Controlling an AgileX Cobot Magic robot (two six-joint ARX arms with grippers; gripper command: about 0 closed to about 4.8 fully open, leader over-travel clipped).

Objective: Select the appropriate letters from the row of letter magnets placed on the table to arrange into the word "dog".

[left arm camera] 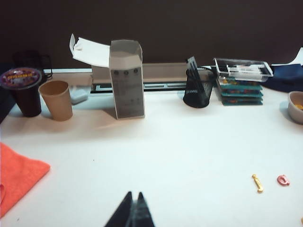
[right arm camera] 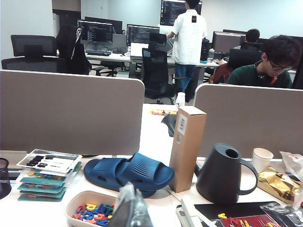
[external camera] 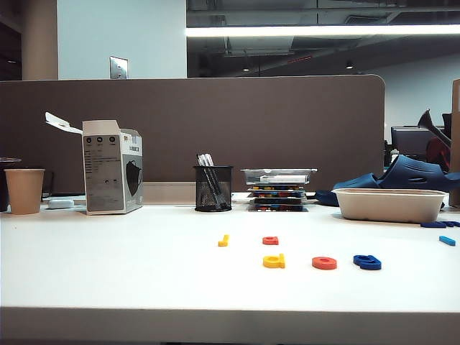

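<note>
On the white table (external camera: pixel 108 266) the yellow "d" (external camera: pixel 274 261), the red ring "o" (external camera: pixel 324 263) and the dark blue "g" (external camera: pixel 367 261) lie side by side in a front line. Behind them lie a thin yellow stick letter (external camera: pixel 223 240) and a small blocky red letter (external camera: pixel 270 240); both also show in the left wrist view, the stick (left arm camera: pixel 257 183) and the red one (left arm camera: pixel 283 180). My left gripper (left arm camera: pixel 135 193) hangs shut and empty above bare table, well off from those two. My right gripper (right arm camera: pixel 130 187) is shut, above a tray of spare letters (right arm camera: pixel 78 201). Neither gripper shows in the exterior view.
A mesh pen cup (external camera: pixel 213 188), a grey carton (external camera: pixel 111 167), a paper cup (external camera: pixel 24 190) and stacked cases (external camera: pixel 279 188) line the back. The beige tray (external camera: pixel 388 203) and a blue slipper (external camera: pixel 410 172) sit at the right. An orange cloth (left arm camera: pixel 19 175) lies at the left.
</note>
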